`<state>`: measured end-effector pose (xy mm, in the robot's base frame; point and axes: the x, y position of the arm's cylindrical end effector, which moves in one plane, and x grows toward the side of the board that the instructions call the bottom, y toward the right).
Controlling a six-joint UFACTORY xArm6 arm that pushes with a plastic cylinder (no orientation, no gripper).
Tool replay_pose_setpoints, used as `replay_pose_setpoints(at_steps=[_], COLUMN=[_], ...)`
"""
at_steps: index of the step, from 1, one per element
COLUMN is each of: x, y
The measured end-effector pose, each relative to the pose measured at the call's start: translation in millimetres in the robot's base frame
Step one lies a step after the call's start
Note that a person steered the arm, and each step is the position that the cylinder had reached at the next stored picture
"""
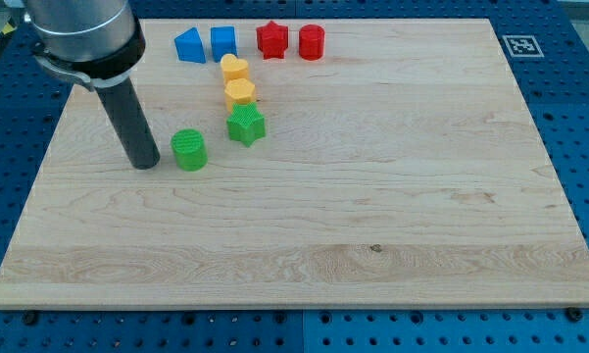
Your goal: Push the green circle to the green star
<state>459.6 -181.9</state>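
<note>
The green circle [188, 149] stands on the wooden board [372, 176] in the upper left part. The green star [245, 126] lies just up and to the right of it, a small gap apart. My tip [145, 163] rests on the board to the left of the green circle, a short gap away and not touching it. The dark rod rises from the tip toward the view's top left.
A yellow heart [234, 68] and a yellow hexagon [239, 93] sit above the green star. A blue triangle [188, 45], a blue cube [222, 42], a red star [271, 39] and a red cylinder [312, 42] line the top edge.
</note>
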Motion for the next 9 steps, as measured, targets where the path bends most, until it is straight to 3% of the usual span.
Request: replay_pose_setpoints(at_steps=[4,9], x=[-10,-10], y=[-1,62])
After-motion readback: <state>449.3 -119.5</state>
